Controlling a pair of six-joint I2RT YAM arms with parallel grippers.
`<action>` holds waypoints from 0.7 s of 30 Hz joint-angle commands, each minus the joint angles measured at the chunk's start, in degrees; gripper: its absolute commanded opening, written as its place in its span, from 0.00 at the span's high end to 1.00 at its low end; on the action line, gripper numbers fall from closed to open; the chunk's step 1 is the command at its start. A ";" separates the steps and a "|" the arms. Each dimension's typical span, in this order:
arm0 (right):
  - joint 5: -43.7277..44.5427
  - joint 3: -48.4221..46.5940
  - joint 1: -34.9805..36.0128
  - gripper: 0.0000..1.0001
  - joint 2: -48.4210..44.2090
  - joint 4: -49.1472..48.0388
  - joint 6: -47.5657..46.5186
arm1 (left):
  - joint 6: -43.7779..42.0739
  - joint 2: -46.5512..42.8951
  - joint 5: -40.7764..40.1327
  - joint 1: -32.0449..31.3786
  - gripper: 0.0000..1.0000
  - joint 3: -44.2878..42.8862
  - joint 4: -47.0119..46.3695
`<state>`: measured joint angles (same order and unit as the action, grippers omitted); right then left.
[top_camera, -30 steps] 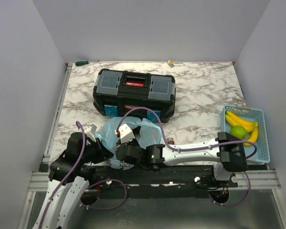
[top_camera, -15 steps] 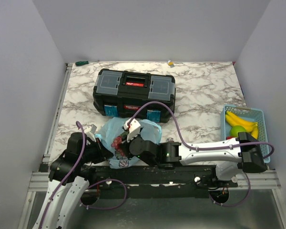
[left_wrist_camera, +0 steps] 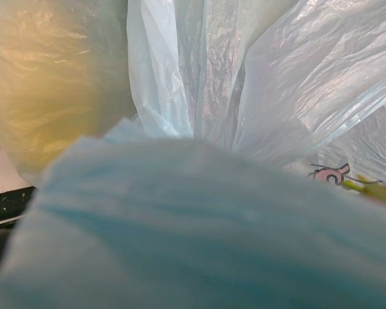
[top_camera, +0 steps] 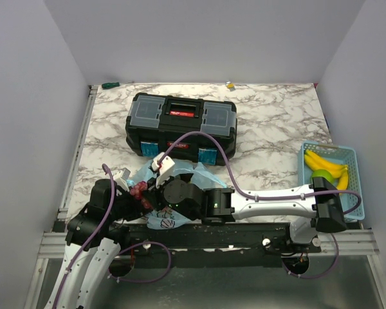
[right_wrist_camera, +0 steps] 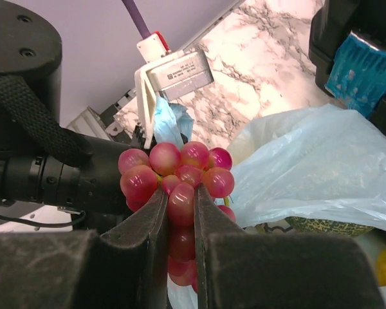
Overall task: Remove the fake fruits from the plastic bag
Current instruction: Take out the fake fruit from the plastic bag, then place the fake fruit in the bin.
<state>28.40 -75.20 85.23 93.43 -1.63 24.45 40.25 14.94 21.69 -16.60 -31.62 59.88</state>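
Fake grapes [right_wrist_camera: 177,175]: we see the red bunch pinched between the narrowed fingers of the right claw [right_wrist_camera: 180,196].
Left claw [right_wrist_camera: 156,106]: closed on a fold of the plastic bag [right_wrist_camera: 321,161].
Plastic bag: crumpled at the table's [top_camera: 270,129] near edge, in front of the black toolbox [top_camera: 182,125].

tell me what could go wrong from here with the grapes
1. The right gripper pinches only a few of the lower berries of the grapes, so the bunch could slip or swing loose on the way out.
2. The grapes hang right beside the left gripper, which pinches a fold of the plastic bag. A careless lift could bump it or drag plastic along.
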 commanded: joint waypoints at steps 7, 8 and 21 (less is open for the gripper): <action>2.22 0.32 0.39 0.99 -10.31 -4.09 -3.28 | -0.87 -0.61 1.25 0.16 1.00 0.63 -0.29; 3.18 0.79 0.44 0.99 -12.02 -4.12 -3.80 | -0.87 -0.61 1.25 0.16 1.00 0.66 -0.29; 33.44 7.76 -0.65 0.99 -28.32 -1.97 -15.56 | -0.85 -0.43 1.31 0.16 1.00 0.67 -0.38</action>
<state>43.03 -70.65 85.23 67.26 -5.67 15.35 40.25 14.83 21.71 -16.60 -31.38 59.81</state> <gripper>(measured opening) 0.165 0.005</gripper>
